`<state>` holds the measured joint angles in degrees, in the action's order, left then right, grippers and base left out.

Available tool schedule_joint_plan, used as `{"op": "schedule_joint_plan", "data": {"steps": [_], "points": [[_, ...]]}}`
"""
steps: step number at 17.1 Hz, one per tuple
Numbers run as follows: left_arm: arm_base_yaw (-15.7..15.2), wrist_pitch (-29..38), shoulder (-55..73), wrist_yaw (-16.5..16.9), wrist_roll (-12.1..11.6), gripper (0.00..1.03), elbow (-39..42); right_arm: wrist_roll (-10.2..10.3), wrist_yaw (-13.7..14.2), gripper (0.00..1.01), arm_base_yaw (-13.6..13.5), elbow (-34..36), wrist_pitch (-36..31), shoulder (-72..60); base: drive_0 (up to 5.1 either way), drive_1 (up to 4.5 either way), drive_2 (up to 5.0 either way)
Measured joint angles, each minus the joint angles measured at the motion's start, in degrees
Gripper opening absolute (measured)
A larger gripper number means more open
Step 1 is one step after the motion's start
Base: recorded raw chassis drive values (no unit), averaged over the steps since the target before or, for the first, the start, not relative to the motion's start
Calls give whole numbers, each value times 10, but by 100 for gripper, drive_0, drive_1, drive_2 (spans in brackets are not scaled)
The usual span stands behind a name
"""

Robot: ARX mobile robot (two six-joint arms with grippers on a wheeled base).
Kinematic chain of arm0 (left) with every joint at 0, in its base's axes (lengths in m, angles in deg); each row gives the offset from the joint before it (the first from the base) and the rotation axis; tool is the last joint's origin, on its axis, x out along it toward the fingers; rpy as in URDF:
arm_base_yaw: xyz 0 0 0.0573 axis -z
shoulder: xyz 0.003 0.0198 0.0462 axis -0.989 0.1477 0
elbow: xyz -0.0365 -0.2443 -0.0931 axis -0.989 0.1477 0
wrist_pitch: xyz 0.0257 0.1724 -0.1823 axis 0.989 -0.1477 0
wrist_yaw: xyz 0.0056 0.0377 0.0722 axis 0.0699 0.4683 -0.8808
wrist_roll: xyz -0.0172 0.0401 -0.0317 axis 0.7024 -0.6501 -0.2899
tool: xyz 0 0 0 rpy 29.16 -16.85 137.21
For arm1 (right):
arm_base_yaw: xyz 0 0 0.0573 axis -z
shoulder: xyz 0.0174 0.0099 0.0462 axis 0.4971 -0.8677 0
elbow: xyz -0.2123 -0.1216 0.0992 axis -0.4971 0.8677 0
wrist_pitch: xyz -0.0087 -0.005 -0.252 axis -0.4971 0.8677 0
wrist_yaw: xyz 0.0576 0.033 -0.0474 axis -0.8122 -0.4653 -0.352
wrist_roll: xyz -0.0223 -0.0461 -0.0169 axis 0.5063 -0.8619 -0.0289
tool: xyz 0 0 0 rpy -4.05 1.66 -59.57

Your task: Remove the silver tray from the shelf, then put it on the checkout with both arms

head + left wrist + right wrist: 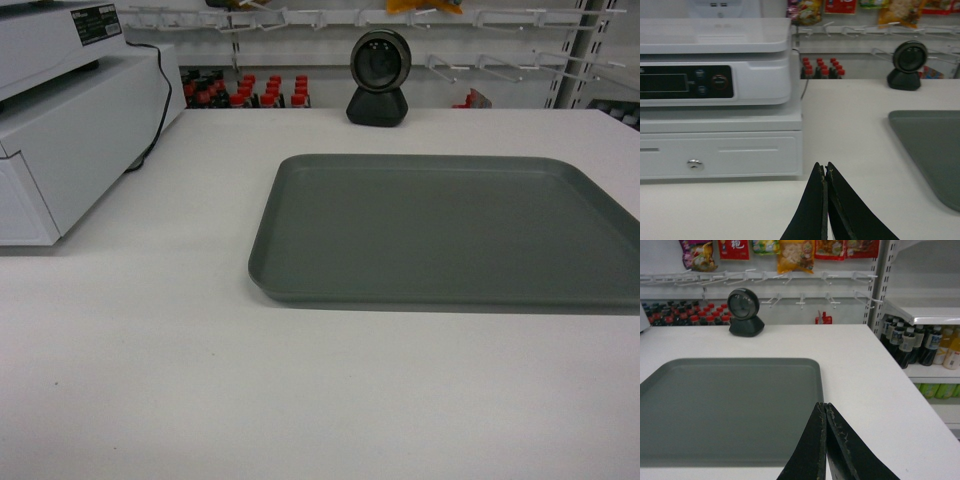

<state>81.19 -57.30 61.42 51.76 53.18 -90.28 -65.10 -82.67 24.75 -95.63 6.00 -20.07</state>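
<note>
The silver tray (450,230) lies flat on the white checkout (150,350), right of centre, with its right end running past the frame edge. No gripper shows in the head view. My left gripper (825,167) is shut and empty, hovering over bare counter to the left of the silver tray (935,150). My right gripper (826,406) is shut too, holding nothing, over the right near edge of the silver tray (730,405). A shelf (930,315) with bottles stands beyond the counter's right end.
A white cash register with a drawer (720,100) fills the counter's left side. A black round scanner (379,80) stands at the far edge behind the tray. Red-capped bottles (245,92) and peg hooks line the back wall. The counter's right edge (920,390) drops off beside the bottle shelves.
</note>
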Motion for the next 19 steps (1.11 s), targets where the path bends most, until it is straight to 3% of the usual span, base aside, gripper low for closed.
{"op": "schedule_joint_plan", "data": {"steps": [1, 2, 3, 12, 13, 15, 19], "points": [[4, -4, -15, 6, 0, 1, 10, 0, -18, 2, 9, 14, 7, 13, 0, 0, 0], [5, -12, -32, 5, 0, 1, 22, 0, -52, 2, 42, 28, 11, 31, 0, 0, 0], [5, -20, -47, 4, 0, 1, 30, 0, -49, 2, 54, 37, 15, 46, 0, 0, 0], [3, -102, -176, 5, 0, 1, 74, 0, -56, 2, 51, 89, 88, 173, 0, 0, 0], [3, -74, -179, 5, 0, 1, 86, 0, -56, 2, 51, 92, 96, 185, 0, 0, 0], [3, -105, -198, 5, 0, 1, 89, 0, -56, 2, 51, 108, 82, 203, 0, 0, 0], [3, -156, -252, 5, 0, 1, 89, 0, -56, 2, 51, 110, 135, 256, 0, 0, 0]]}}
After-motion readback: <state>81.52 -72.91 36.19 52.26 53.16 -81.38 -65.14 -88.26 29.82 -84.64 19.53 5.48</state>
